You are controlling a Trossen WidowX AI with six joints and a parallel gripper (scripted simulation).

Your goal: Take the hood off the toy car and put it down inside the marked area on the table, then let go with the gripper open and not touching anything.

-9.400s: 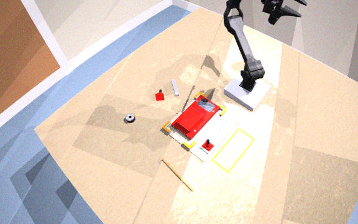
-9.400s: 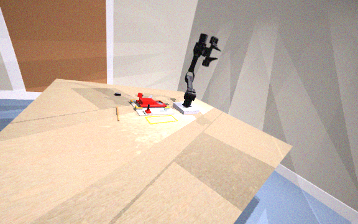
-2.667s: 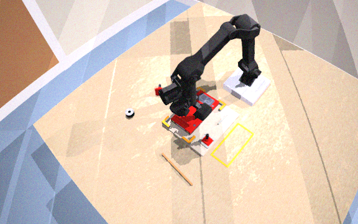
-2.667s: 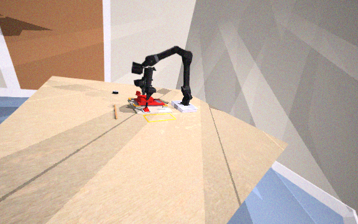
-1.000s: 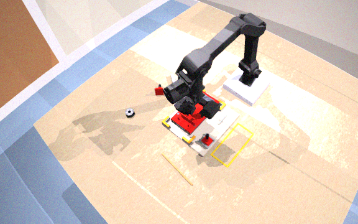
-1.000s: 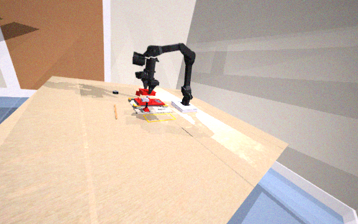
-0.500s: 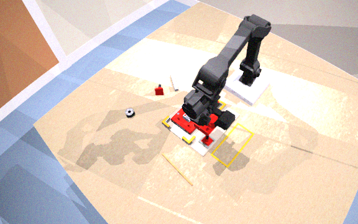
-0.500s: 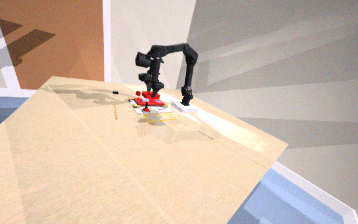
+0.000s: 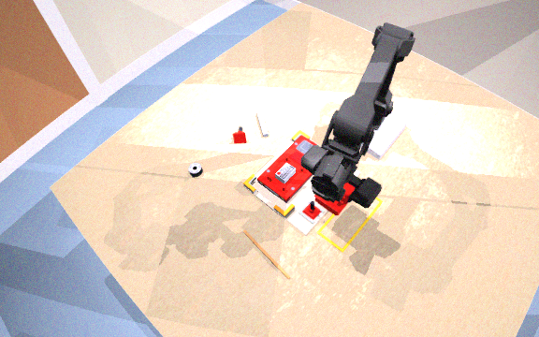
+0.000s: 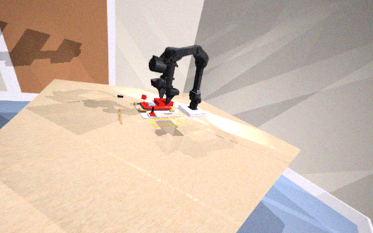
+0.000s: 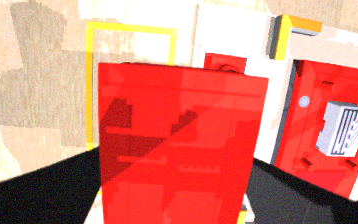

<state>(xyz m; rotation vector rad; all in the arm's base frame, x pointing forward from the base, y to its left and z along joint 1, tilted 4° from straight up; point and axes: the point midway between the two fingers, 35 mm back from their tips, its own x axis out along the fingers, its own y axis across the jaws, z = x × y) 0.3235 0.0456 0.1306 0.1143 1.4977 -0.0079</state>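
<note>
- claw's clamped on the red hood, which hangs between its fingers
- yellow outline is just beside and below the claw, so shift over, line up edges, lower gently tbh

One hood, four corner brackets.One hood, one marked area
</note>
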